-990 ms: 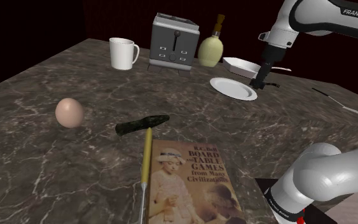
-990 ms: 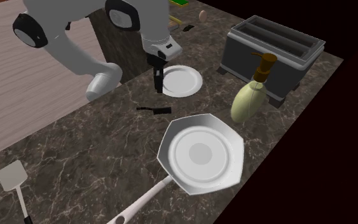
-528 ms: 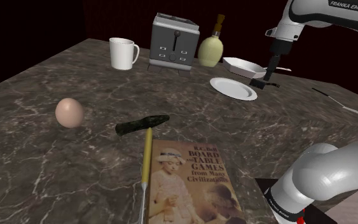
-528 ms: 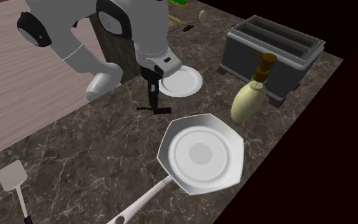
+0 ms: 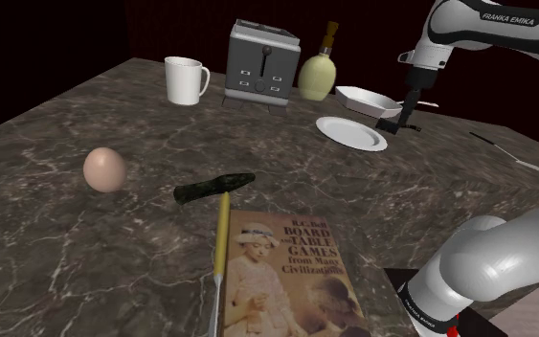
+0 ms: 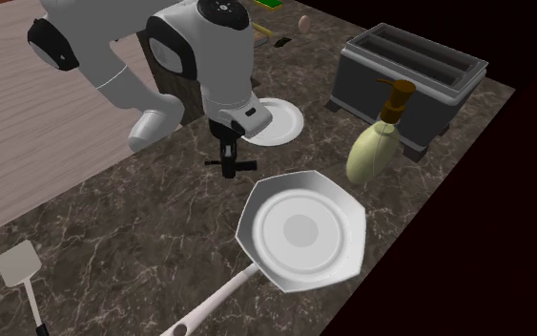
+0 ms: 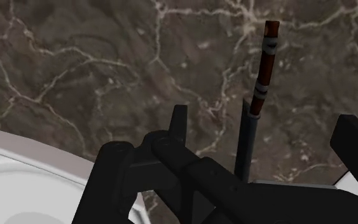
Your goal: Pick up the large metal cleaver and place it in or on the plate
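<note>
The cleaver (image 6: 247,166) is a small dark, thin item lying flat on the marble counter between the white plate (image 6: 280,122) and the white pan. In the wrist view its dark blade, seen edge-on, and red-brown handle (image 7: 264,67) run straight away from the hand. My black gripper (image 6: 226,170) hangs directly over it, pointing down, just off the plate's (image 5: 351,133) edge toward the shoulder view's right (image 5: 406,124). The gripper (image 7: 266,124) is open. Its fingers (image 7: 179,121) stand on either side of the blade without touching it, and nothing is held.
A white hexagonal pan (image 6: 302,232) with a long handle lies close beside the cleaver. Toaster (image 5: 262,65), yellowish bottle (image 5: 319,72) and mug (image 5: 184,79) stand at the back. An egg (image 5: 104,169), a dark elongated object (image 5: 214,186) and a book (image 5: 291,273) lie nearer the stand. A spatula (image 6: 20,265) lies far off.
The arm swung from above the plate toward the pan side and came down over the cleaver. The fingers stayed open. Nothing on the counter moved.
</note>
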Motion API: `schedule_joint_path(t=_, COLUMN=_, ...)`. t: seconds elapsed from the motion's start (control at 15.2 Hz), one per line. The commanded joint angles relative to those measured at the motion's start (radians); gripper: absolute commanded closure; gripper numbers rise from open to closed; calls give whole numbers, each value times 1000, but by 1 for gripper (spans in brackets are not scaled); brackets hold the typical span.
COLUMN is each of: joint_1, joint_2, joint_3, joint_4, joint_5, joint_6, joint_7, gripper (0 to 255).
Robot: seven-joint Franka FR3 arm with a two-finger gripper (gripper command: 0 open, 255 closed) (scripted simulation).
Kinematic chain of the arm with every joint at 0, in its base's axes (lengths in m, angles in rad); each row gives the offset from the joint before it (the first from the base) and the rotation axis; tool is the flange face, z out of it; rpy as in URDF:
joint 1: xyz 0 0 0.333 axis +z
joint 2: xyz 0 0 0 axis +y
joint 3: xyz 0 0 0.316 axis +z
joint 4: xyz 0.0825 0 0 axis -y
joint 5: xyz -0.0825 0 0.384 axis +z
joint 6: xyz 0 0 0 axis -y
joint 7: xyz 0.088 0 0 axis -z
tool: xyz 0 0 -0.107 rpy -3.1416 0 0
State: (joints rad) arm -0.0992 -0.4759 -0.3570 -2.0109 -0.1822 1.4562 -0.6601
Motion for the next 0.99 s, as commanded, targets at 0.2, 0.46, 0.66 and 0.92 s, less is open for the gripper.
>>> schedule_joint_path(t=0.2, joint_1=-3, joint_2=-10, joint_3=-4, joint_4=-42, joint_5=-5, joint_6=33, joint_7=1, gripper=0)
schedule_joint_path(t=0.46, joint_1=-3, joint_2=-10, joint_3=-4, joint_4=-41, joint_5=-5, joint_6=32, joint_7=1, gripper=0)
schedule_joint_path(t=0.66, joint_1=-3, joint_2=-10, joint_3=-4, joint_4=-41, joint_5=-5, joint_6=32, joint_7=1, gripper=255)
schedule_joint_path(t=0.92, joint_1=-3, joint_2=-10, joint_3=-4, joint_4=-41, joint_5=-5, joint_6=32, joint_7=1, gripper=255)
